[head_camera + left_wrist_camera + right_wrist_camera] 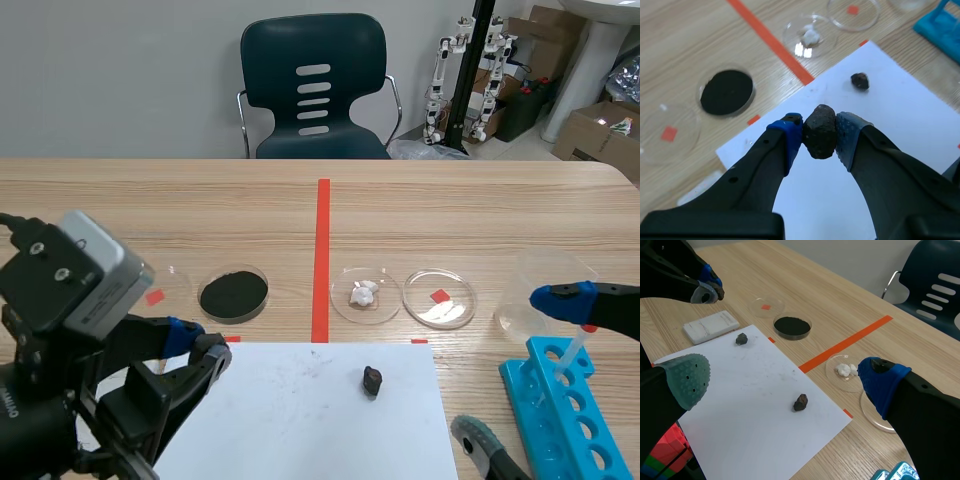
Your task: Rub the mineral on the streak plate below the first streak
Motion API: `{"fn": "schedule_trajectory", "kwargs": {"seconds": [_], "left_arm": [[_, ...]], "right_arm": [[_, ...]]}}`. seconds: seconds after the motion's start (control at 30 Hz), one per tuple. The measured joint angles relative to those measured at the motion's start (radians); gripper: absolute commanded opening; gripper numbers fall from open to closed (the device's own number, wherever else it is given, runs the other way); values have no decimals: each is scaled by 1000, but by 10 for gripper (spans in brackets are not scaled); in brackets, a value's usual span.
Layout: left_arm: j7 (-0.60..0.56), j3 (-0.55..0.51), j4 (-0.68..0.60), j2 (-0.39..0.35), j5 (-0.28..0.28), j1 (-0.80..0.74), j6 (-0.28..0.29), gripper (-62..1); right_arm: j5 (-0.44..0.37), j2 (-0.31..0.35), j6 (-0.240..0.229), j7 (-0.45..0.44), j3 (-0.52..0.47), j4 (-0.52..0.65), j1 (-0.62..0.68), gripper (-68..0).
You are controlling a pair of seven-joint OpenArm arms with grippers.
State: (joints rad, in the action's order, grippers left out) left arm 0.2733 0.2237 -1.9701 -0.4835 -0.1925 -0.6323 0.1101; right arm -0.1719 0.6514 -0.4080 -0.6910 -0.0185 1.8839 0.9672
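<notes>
My left gripper (819,134) is shut on a dark, rough mineral (820,125), held above the near left part of the white paper sheet (890,115). In the scene view this gripper (200,348) hangs low at the left. The white streak plate (710,326) lies just off the paper's left edge; the left arm hides it in the scene view. A small dark stone (741,338) rests on the paper beside the plate. Another dark stone (372,380) sits on the paper's right half. My right gripper (785,382) is open and holds nothing, off the paper's right side near the rack.
Behind the paper stand a dish of black powder (233,293), a dish with white bits (366,294) and an empty dish (439,298). A further clear dish (540,290) is at the right. A blue tube rack (560,415) stands at the near right. An orange tape line (321,260) runs up the middle.
</notes>
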Motion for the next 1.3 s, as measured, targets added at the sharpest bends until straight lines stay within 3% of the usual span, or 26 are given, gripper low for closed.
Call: {"fn": "schedule_trajectory", "kwargs": {"seconds": [0.23,0.33,0.57,0.77,1.03,1.2,1.3], "left_arm": [[277,-1,0,57,-47,65,-19,-483],[396,-1,0,57,-92,102,-90,-483],[671,-1,0,57,-103,199,-251,-483],[866,-1,1,56,-108,274,-275,-483],[1003,-1,113,57,-147,370,-314,-483],[1017,-1,196,57,-203,431,-321,-483],[1033,-1,232,57,-201,465,-328,-483]], "right_arm": [[0,0,0,0,0,0,0,-54],[0,0,0,0,0,0,0,-54],[0,0,0,0,0,0,0,-54],[0,0,0,0,0,0,0,-54],[0,0,0,0,0,0,0,-54],[0,0,0,0,0,0,0,-54],[0,0,0,0,0,0,0,-54]]}}
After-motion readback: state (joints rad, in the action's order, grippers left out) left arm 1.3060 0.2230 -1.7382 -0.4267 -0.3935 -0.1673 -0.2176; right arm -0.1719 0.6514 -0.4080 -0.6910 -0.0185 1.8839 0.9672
